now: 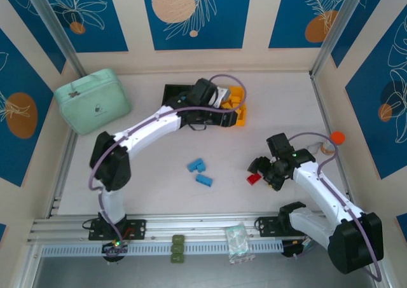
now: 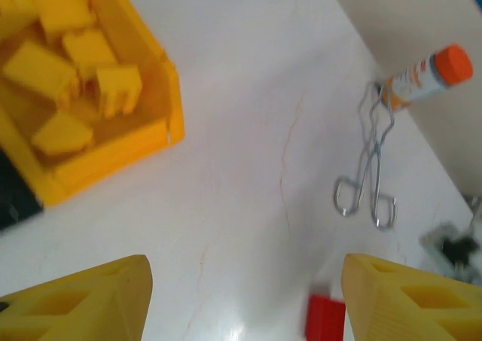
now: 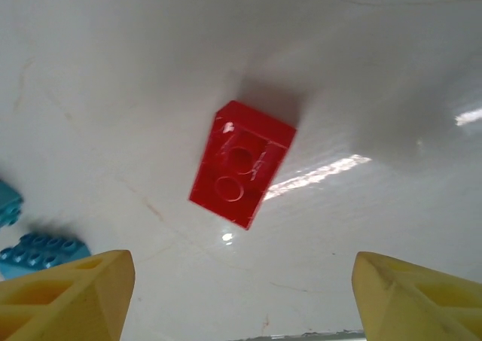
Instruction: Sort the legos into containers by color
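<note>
The right gripper [image 3: 245,303] hangs spread and empty above a red lego [image 3: 242,164] on the table [image 3: 376,55]. Blue legos [image 3: 38,252] are cut off at the left edge. The left gripper [image 2: 241,299], also parted, hovers beside the yellow bin [image 2: 113,151], whose yellow legos [image 2: 75,62] look blurred.

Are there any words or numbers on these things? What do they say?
Nothing here can be read.
orange-capped bottle: its label is too blurred to read.
mint-green case: small dark mark on the lid, too small to read.
red lego: no letters can be made out on its studs.
</note>
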`<state>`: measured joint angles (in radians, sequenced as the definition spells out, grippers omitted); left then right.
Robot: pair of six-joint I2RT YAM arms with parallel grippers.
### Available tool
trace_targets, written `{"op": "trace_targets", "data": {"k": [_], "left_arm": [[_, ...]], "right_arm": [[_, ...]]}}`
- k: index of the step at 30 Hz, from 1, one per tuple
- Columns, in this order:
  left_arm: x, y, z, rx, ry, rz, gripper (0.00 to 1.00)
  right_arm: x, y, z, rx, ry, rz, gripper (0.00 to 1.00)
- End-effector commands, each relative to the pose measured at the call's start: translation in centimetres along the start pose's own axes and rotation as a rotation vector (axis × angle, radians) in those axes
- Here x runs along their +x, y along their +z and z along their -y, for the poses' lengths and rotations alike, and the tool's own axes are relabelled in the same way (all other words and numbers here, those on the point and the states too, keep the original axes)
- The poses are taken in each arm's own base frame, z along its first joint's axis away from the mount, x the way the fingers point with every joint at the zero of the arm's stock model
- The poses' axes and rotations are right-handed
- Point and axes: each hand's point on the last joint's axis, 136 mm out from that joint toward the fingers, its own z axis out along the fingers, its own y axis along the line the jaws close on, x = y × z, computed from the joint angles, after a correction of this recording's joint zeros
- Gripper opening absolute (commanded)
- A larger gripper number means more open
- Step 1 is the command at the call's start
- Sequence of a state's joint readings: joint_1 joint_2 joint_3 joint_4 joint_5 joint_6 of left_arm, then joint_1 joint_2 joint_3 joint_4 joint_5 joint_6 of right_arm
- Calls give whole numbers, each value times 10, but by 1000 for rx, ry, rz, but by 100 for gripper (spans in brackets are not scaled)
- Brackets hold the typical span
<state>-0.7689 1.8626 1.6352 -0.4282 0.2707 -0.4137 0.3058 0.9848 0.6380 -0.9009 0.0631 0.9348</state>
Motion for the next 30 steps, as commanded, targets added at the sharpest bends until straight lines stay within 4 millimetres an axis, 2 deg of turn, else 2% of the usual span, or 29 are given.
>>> {"op": "trace_targets", "data": {"k": [1, 6, 12, 16, 20, 25, 30], "left_arm": [[33, -17, 2, 46, -2, -9, 67], [92, -44, -20, -2, -63, -14, 68], [136, -61, -44, -71, -140, -23, 68], [145, -67, -51, -100, -154, -16, 68], [149, -70, -54, -121, -150, -23, 68], [154, -74, -65, -180, -172, -29, 68], [156, -80, -77, -223, -213, -6, 68]], "right_arm": [[-1, 3, 7, 65, 66, 18, 77], [-3, 17, -8, 47, 59, 2, 77], [-6, 36, -12, 125, 64, -40, 75], [-9, 44, -17, 143, 56, -47, 67], [-11, 48, -24, 133, 39, -48, 52], [-9, 45, -31, 117, 4, -46, 35], [-10, 41, -41, 93, -35, -44, 26]]}}
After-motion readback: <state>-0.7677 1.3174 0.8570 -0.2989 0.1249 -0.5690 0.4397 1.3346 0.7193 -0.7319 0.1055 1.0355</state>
